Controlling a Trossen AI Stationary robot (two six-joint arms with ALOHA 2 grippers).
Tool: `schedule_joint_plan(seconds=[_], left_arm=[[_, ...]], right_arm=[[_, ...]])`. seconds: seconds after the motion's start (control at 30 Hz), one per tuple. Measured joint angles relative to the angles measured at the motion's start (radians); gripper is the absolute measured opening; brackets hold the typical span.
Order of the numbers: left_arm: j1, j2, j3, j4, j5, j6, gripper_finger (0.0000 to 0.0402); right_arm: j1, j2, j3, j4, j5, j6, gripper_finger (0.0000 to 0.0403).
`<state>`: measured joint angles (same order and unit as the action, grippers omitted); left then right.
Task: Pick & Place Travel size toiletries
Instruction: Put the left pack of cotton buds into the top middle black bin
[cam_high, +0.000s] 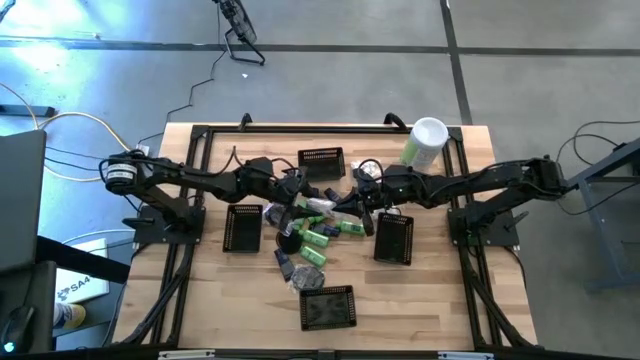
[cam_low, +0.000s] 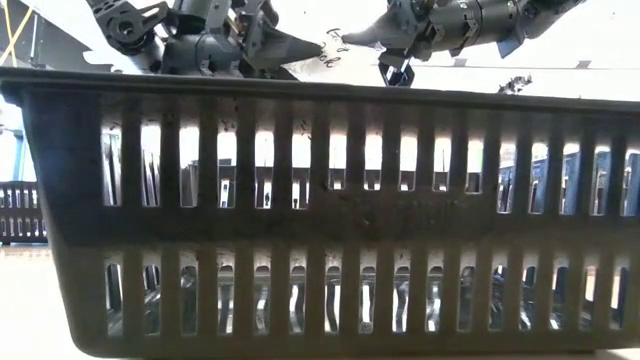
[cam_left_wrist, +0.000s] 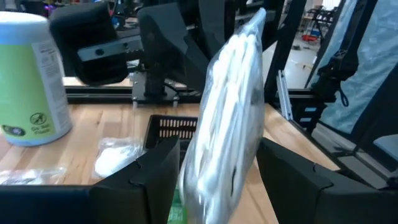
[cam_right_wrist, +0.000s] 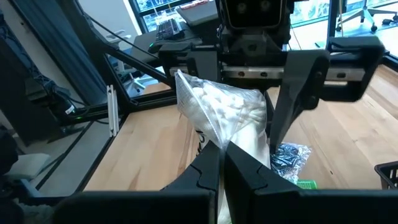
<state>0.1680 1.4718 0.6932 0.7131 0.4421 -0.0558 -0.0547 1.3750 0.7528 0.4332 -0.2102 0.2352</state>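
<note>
Seen from above, two dark robot arms reach inward over a wooden worktop and meet near its middle, above a scattered pile of small toiletries: bright green little tubes, small black pieces and pale packets. Four square black mesh baskets lie around the pile, one at each side, and a tall pale-green canister with a white lid stands at the far right corner. Both grippers hold one clear crinkly packet of white items, raised above the worktop between them. The left gripper has its jaws spread fairly wide, one on each side of the packet's broad body. The right gripper has its jaws pinched fully together on the packet's thin lower edge. Another clear packet with dark contents lies on the wood just beyond. From worktop level, a basket wall fills most of the view, with both arms showing above it.
</note>
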Motion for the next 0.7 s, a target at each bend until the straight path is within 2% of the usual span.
schedule_joint_plan(seconds=[0.47, 0.7], left_arm=[[0.000, 0.031, 0.013, -0.013, 0.003, -0.002, 0.0205], [0.001, 0.031, 0.013, -0.013, 0.009, -0.002, 0.0148]], right_arm=[[0.000, 0.000, 0.000, -0.002, 0.009, -0.004, 0.0004], [0.000, 0.000, 0.000, -0.002, 0.009, -0.004, 0.0004]])
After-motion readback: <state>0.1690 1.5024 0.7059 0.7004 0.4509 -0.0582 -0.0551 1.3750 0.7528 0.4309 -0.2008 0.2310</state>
